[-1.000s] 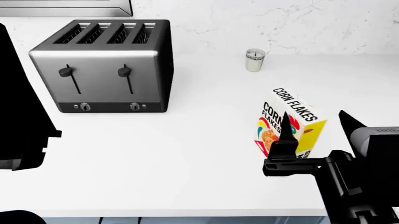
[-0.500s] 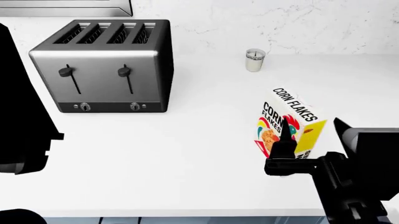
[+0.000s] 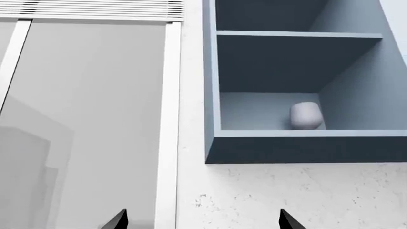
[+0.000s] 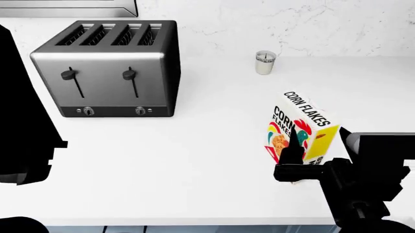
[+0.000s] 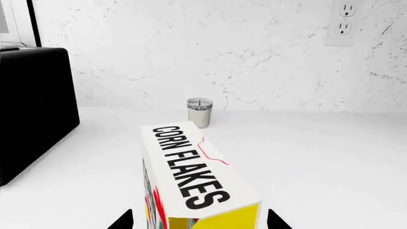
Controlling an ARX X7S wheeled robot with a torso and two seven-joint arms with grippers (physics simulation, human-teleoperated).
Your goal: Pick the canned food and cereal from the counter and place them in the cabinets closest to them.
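Note:
The cereal [image 4: 304, 114] is a yellow-and-white CORN FLAKES box standing upright on the white counter [image 4: 194, 165], right of centre. My right gripper [image 4: 317, 135] is open and straddles the box's near end, one black finger in front of the rooster side. In the right wrist view the cereal [image 5: 197, 171] lies between the two fingertips [image 5: 124, 220], with gaps on both sides. My left gripper [image 3: 203, 220] is open and empty, raised and facing the wall below an open blue cabinet [image 3: 299, 149]. The canned food is out of view.
A large steel toaster [image 4: 107, 68] stands at the back left. A small cream shaker [image 4: 265, 62] sits by the marble wall beyond the box. A small pale rounded object [image 3: 305, 115] rests on the cabinet's lowest shelf. A wall outlet [image 5: 345, 19] is behind.
My right gripper has slid forward so its fingers now flank the cereal box. The left arm rose slightly. The box has not moved.

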